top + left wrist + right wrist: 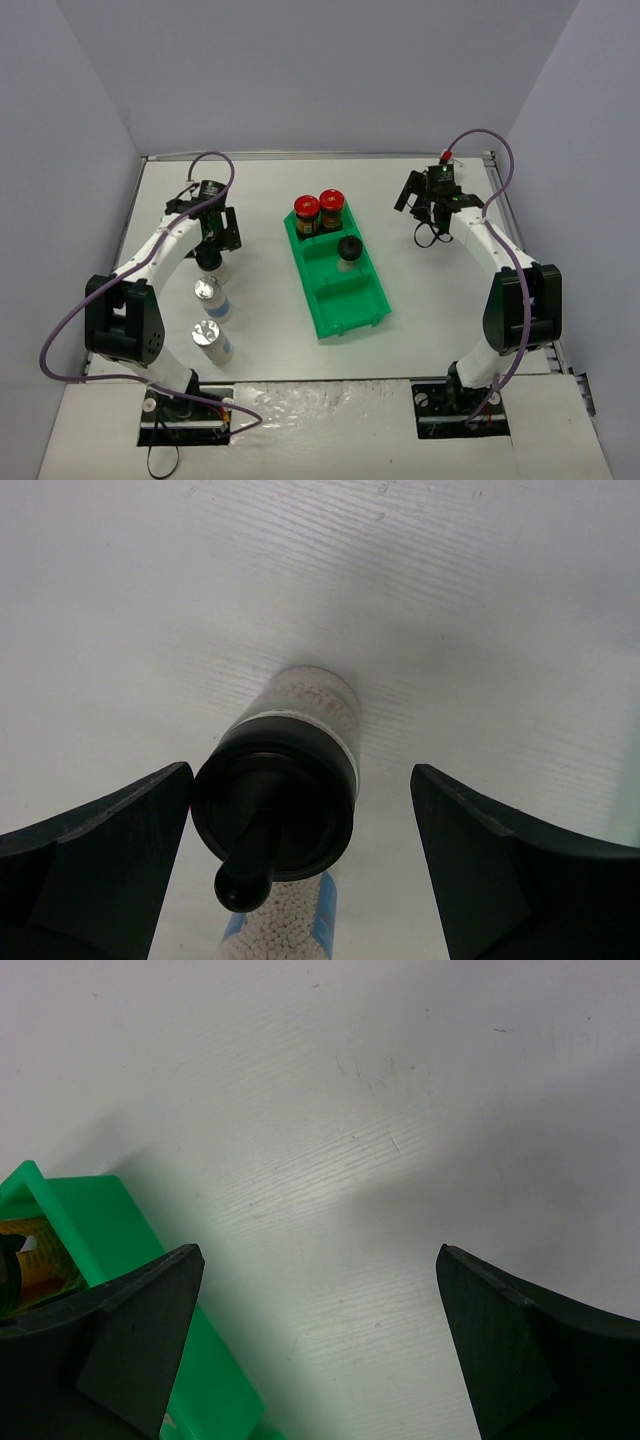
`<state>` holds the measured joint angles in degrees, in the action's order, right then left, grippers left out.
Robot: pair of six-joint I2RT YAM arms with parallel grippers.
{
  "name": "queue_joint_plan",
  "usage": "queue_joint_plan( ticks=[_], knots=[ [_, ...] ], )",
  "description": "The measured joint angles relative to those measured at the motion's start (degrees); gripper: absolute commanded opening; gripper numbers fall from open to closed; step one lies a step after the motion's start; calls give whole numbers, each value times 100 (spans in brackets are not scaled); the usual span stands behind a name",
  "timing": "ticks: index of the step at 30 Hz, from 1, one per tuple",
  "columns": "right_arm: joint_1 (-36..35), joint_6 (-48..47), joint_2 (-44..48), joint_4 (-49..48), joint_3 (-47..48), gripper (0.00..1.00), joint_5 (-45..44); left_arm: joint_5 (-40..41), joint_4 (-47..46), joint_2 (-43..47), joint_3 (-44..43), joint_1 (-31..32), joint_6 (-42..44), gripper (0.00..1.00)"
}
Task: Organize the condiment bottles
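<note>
White table (450, 320) w/ green 3-compartment bin (352, 306) set at an angle in the middle. L gripper (300, 770) points down over the table's left side, jaws spread wide w/ nothing gripped. A pale black-cap bottle (275, 810) stands upright between its fingers, off-centre, cap just beside one finger (110, 850) and well apart from the other; can't tell if it touches. R gripper (315, 1250) is also wide open and empty, over bare table right of the bin's far end, no bottle between its fingers. Two dark red-cap jars (319, 212) sit side by side in the bin's far compartment, and a 2nd black-cap bottle (348, 250) is in the middle one. Two silver-cap bottles (210, 318) stand on the table in a line nearer the L arm's base, outside the bin
</note>
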<state>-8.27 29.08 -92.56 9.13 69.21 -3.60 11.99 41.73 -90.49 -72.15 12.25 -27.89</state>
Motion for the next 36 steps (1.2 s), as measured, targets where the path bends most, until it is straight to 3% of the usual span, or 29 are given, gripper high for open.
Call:
queue_joint_plan(
  ticks=[12,15,19,22,30,34,36],
  knots=[
    [0,0,-2,-31,-26,100,0,-10,-45,52,312,0,-140,87],
    [0,0,-2,-35,-29,100,0,-15,-62,97,361,0,-155,81],
    [0,0,-7,-37,-33,100,0,-11,-90,130,361,-2,-182,70],
    [0,0,-13,-37,-33,100,0,-27,-118,142,361,-25,-228,55],
    [0,0,-13,-39,-35,100,0,-202,-167,157,359,-103,-272,34],
    [0,0,-13,-39,-35,100,0,-264,-179,157,359,-112,-267,5],
    [0,0,-13,-39,-35,100,0,-289,-187,157,359,-115,-259,0]
  ],
)
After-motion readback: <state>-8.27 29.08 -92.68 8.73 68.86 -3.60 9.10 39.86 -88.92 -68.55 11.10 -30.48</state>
